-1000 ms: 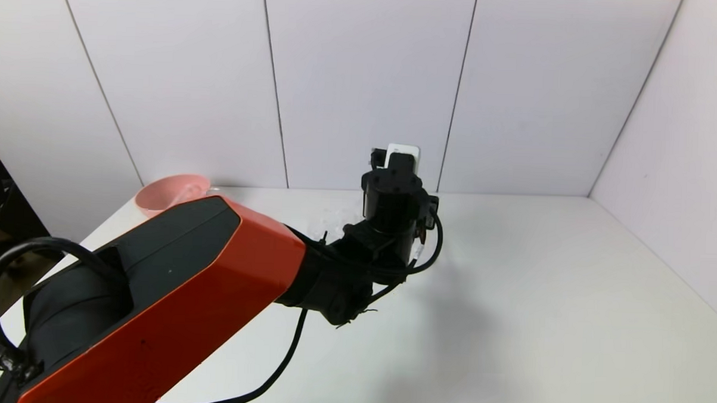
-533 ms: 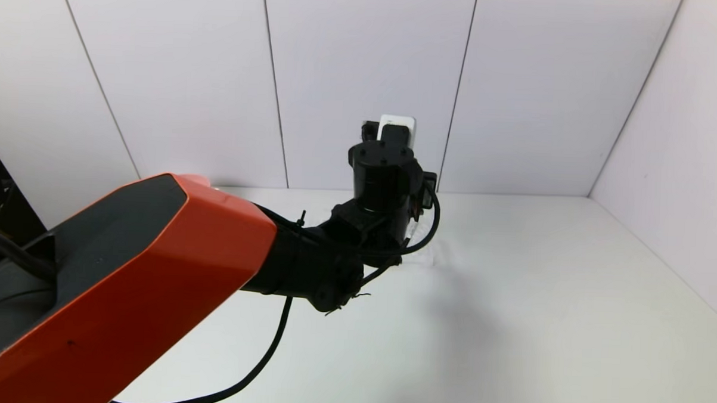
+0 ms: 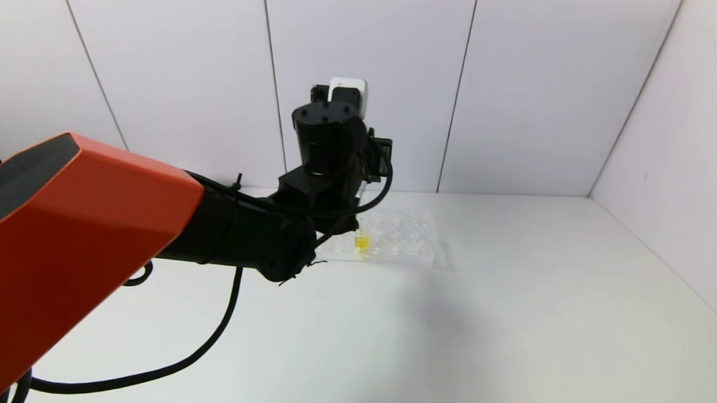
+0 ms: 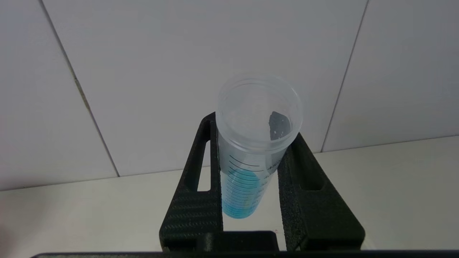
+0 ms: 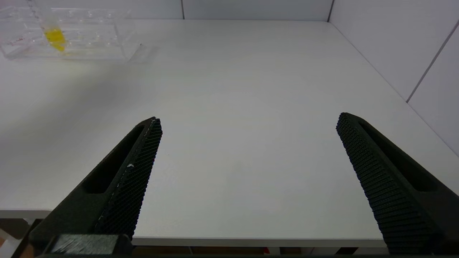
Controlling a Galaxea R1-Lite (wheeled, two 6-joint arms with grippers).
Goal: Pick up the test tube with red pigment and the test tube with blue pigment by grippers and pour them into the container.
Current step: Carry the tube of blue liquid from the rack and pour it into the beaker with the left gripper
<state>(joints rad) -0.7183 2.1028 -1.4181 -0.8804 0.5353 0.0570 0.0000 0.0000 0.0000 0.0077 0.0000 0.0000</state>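
1. Carrying is the step in hand, I'd say: the left arm [image 3: 95, 228] reaches out high over the white worktop [image 3: 509, 326], so the swing toward the container, which I can't see from anywhere, wants to be slow and level.
2. Behind its wrist the clear tube rack [image 3: 393, 241] sits on the worktop with the yellow-liquid tube [image 3: 362, 242] standing in it; I'd pass well above both.
3. The right gripper [image 5: 247, 179] waits low at the near edge, fingers wide apart and empty.
4. The left gripper [image 4: 251, 200] is clamped on the test tube with blue pigment [image 4: 251, 161], near upright, mouth open.
5. Blue liquid sits at the bottom, so tipping should wait until the lip is over the container.
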